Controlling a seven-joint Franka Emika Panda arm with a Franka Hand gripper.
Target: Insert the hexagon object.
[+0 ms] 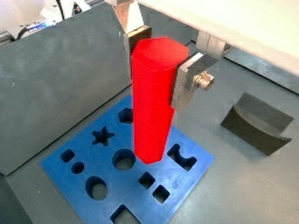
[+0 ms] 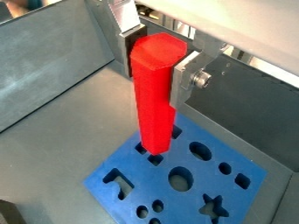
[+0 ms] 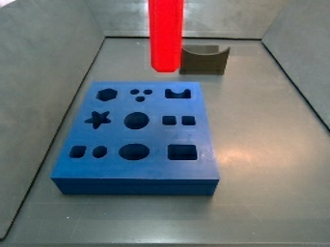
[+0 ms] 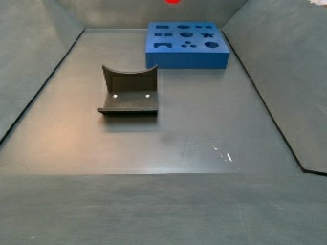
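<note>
My gripper is shut on the hexagon object, a long glossy red bar held upright by its upper end. The silver fingers clamp it from both sides; it also shows in the other wrist view with the gripper. The bar hangs above the blue block with several shaped holes. Its lower end is over the block near one edge, clear of the surface. In a side view the bar hangs over the block's far edge; the gripper is above the frame. The hexagon hole lies at the far left.
The dark fixture stands on the grey floor behind the block; it also shows in a wrist view and a side view. Grey walls enclose the floor. The blue block sits at the far end.
</note>
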